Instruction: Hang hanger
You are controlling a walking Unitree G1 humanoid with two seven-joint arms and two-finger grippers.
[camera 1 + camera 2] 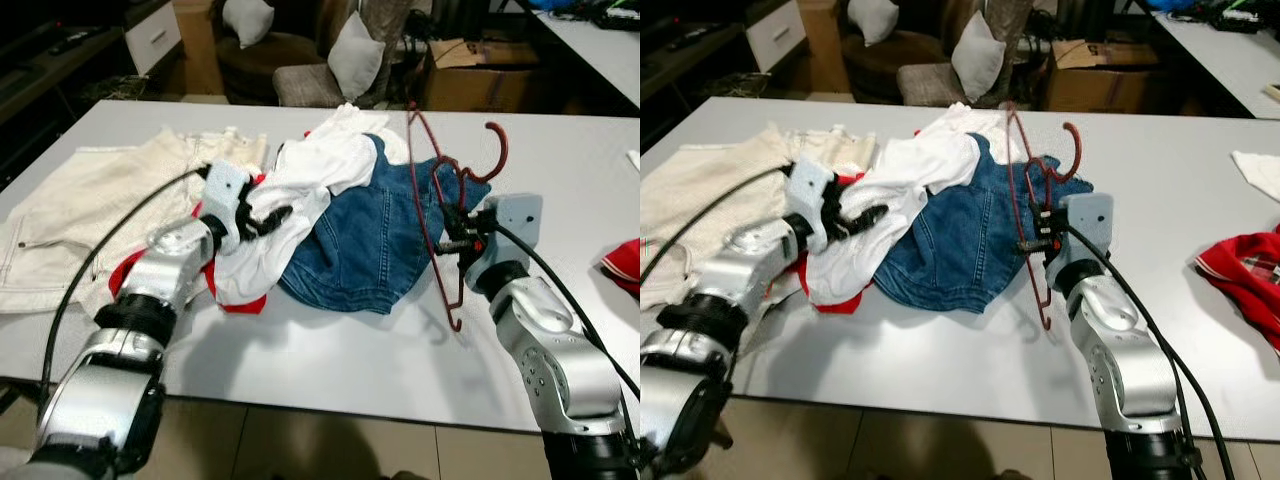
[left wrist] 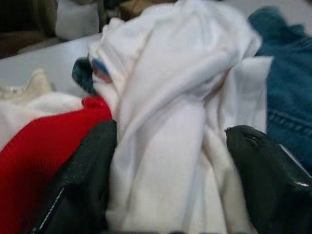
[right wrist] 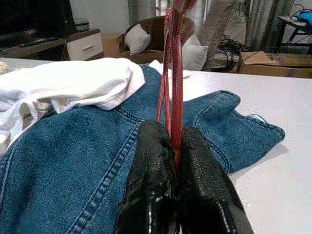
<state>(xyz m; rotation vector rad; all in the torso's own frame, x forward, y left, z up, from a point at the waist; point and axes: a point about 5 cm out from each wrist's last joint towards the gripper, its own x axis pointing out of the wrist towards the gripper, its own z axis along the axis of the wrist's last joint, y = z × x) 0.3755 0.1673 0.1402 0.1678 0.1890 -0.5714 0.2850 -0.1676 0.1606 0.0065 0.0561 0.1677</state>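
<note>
A dark red hanger (image 1: 443,205) stands upright over the right edge of the blue denim garment (image 1: 372,232), hook end up. My right gripper (image 1: 451,238) is shut on its thin wire; in the right wrist view the two fingers (image 3: 156,185) pinch the hanger (image 3: 174,73) between them. My left gripper (image 1: 268,218) reaches into the white shirt (image 1: 300,195) at the pile's left. Its fingers (image 2: 83,180) stand apart with a thick fold of the white shirt (image 2: 170,126) between them. A red cloth (image 2: 39,156) lies under the shirt.
A cream garment (image 1: 90,200) spreads over the left of the white table (image 1: 330,350). Another red cloth (image 1: 1245,270) lies at the right edge. Behind the table stand armchairs with pillows (image 1: 352,55) and a cardboard box (image 1: 480,75).
</note>
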